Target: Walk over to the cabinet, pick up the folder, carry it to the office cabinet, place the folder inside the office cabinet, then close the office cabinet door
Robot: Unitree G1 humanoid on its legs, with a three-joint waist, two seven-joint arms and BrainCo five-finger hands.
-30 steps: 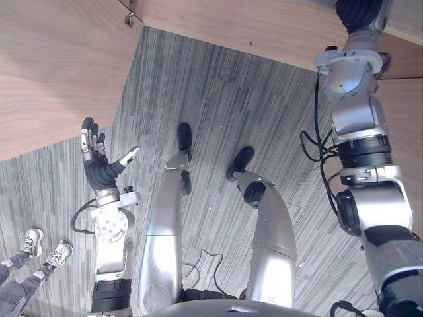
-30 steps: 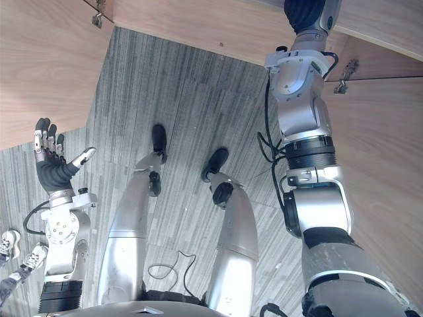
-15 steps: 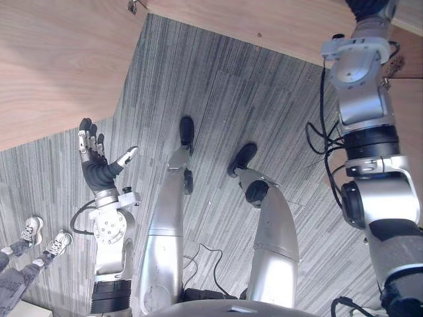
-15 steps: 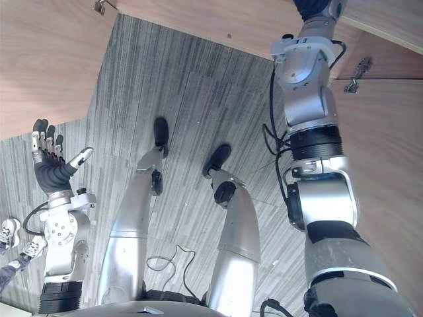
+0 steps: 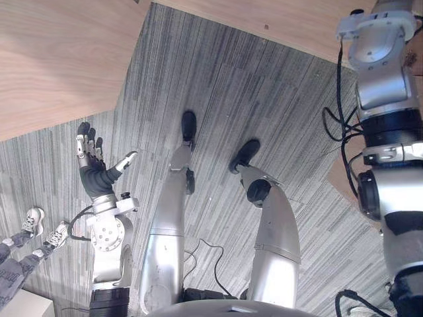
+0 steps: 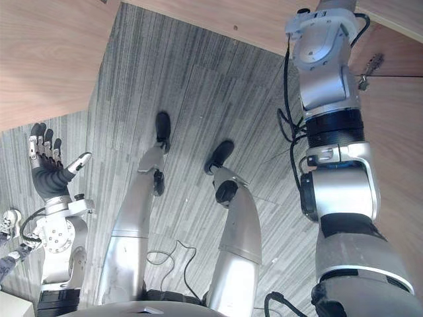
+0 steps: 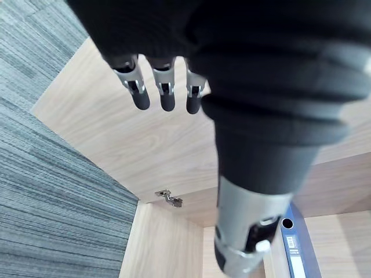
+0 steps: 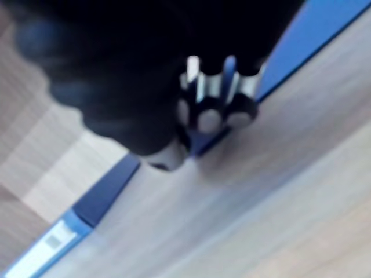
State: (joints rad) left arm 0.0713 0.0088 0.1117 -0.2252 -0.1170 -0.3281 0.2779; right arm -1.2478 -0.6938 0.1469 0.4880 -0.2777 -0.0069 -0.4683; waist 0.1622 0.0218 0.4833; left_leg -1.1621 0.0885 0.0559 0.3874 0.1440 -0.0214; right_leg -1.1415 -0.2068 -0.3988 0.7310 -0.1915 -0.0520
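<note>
Near the middle of the right wrist view, the right hand has its fingers curled tight on the edge of the blue folder. The folder stands on a wooden shelf. I think the grip stops it tipping over. At the lower left of the left eye view, the left hand is wide open and holds nothing. A wooden cabinet is close above it. A person's shoes are by the left edge.

Left hand raised at lower left, fingers straight and spread, against grey carpet. Wooden cabinet panels across upper left and top edge.
</note>
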